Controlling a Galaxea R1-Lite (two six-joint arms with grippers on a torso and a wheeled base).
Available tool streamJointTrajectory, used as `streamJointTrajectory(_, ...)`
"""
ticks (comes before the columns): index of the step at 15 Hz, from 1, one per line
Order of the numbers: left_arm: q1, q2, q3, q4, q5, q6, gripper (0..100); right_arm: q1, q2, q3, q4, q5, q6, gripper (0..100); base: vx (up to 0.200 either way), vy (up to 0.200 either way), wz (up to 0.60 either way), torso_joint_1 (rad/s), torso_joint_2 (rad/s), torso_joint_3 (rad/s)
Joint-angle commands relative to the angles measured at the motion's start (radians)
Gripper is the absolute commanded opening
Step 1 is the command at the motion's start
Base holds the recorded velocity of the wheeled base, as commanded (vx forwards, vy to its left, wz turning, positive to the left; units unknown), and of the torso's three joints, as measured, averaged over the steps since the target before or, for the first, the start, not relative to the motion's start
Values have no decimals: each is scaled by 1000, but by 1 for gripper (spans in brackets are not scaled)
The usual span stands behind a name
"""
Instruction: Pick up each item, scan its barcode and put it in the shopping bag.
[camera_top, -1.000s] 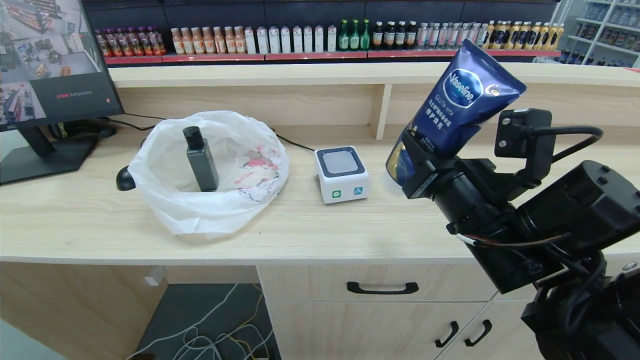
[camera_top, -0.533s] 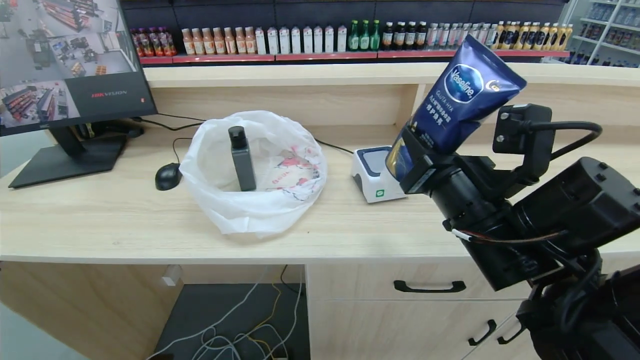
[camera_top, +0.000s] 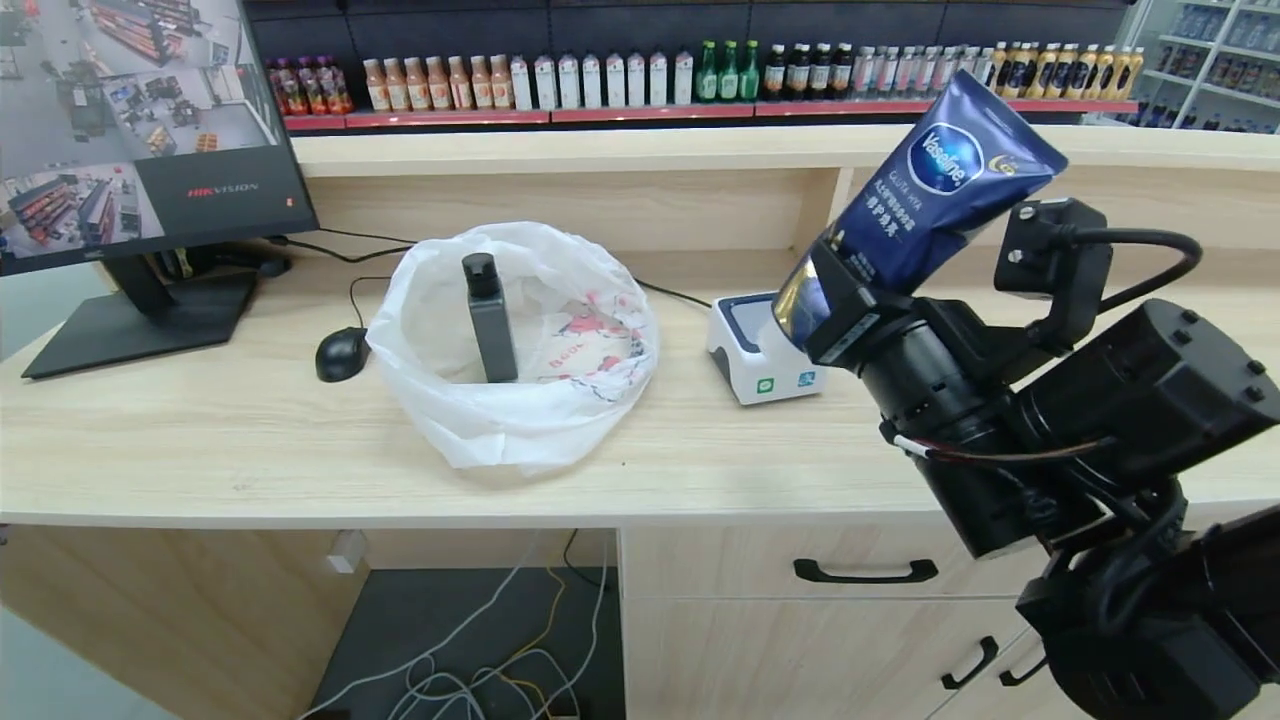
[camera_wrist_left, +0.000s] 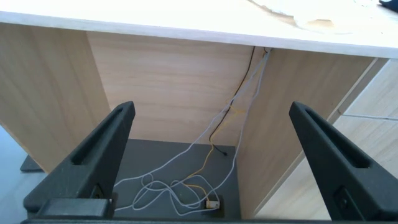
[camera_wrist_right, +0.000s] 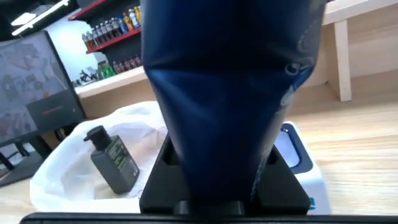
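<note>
My right gripper (camera_top: 835, 300) is shut on the lower end of a dark blue lotion tube (camera_top: 935, 185), which tilts up and to the right. It hangs just above the white scanner box (camera_top: 752, 358), covering the box's right side in the head view. In the right wrist view the tube (camera_wrist_right: 236, 87) blocks the middle, with the scanner (camera_wrist_right: 300, 163) behind it. The white shopping bag (camera_top: 520, 410) lies open left of the scanner with a grey pump bottle (camera_top: 490, 320) upright inside. My left gripper (camera_wrist_left: 211, 165) is open below the counter's front edge.
A monitor (camera_top: 130, 120) on its stand and a black mouse (camera_top: 342, 352) sit left of the bag. A raised wooden ledge (camera_top: 600, 150) runs along the counter's back. Drawers (camera_top: 865, 572) and loose cables (camera_wrist_left: 199, 180) lie under the counter.
The head view shifted, sliding the counter's things rightward. My right gripper with the tube, earlier right of the scanner, now overlaps it, and the tube leans a little further over.
</note>
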Motion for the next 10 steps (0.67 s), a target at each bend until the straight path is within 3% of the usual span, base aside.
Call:
streamJointTrajectory(1,0,0,0,0,1,-1,100,22,5,-71,48,0,71,0,0,0,0,0,0,0)
streamJointTrajectory(7,0,0,0,0,1,-1,100,-4,112,-308,171,-29,344,0,0,0,0,0,0,0)
streamJointTrajectory(10,0,0,0,0,1,0,100,-44,114,-331,247,-29,482,0,0,0,0,0,0,0)
